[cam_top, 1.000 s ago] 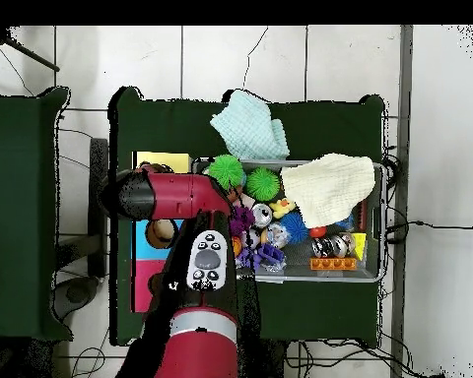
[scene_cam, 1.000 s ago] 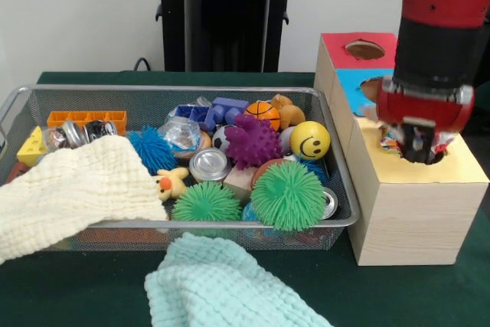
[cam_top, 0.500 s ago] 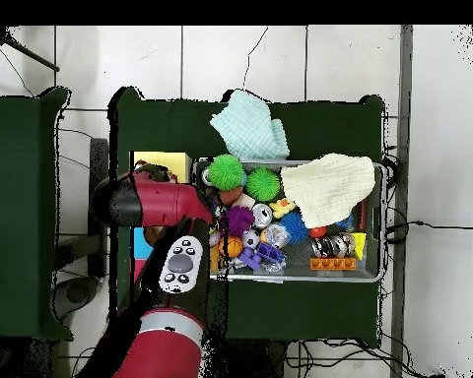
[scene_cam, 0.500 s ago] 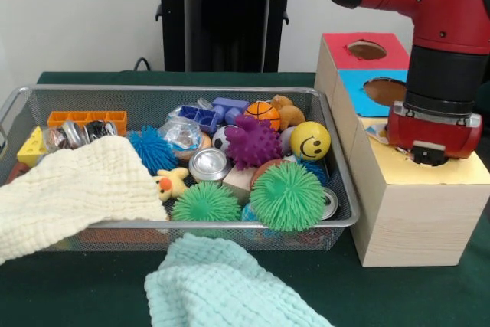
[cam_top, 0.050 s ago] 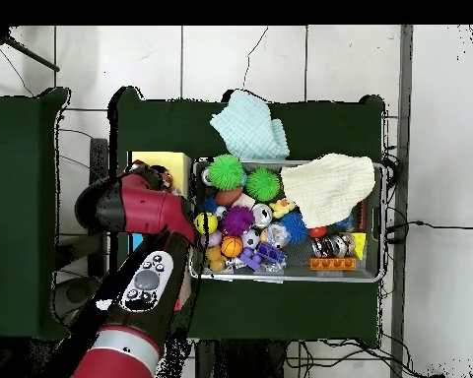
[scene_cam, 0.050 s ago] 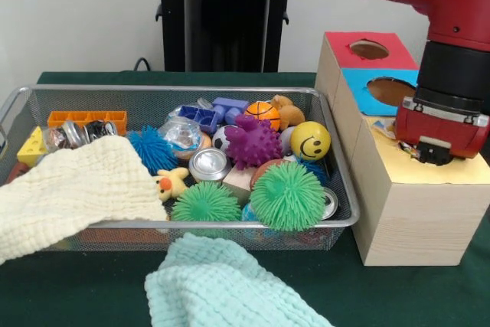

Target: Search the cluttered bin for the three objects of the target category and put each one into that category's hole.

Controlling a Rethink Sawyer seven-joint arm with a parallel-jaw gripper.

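My gripper (scene_cam, 0.050 s ago: 434, 156) hangs low over the yellow top (scene_cam, 0.050 s ago: 452, 174) of the wooden box, right of the wire bin (scene_cam, 0.050 s ago: 230, 91); its red wrist covers the yellow hole. A small scrap of coloured wrapper (scene_cam, 0.050 s ago: 382, 132) lies on the yellow top at the gripper's left. The box also has a red hole (scene_cam, 0.050 s ago: 369, 50) and a blue hole (scene_cam, 0.050 s ago: 390, 91). In the bin lie two green spiky balls (scene_cam, 0.050 s ago: 288, 195), a purple spiky ball (scene_cam, 0.050 s ago: 253, 142), a yellow smiley ball (scene_cam, 0.050 s ago: 309, 140), a basketball (scene_cam, 0.050 s ago: 262, 112), metal cans (scene_cam, 0.050 s ago: 209, 164) and a crumpled clear bag (scene_cam, 0.050 s ago: 180, 132).
A cream cloth (scene_cam, 0.050 s ago: 69, 189) drapes over the bin's left front corner, and a mint cloth (scene_cam, 0.050 s ago: 222, 285) lies on the table in front. In the overhead view the red arm (cam_top, 0.050 s ago: 132, 207) crosses the box beside the bin (cam_top, 0.050 s ago: 380, 226).
The arm has shifted right in the front view and settled over the yellow top. The coloured wrapper seen under the gripper a second ago is now mostly out of sight.
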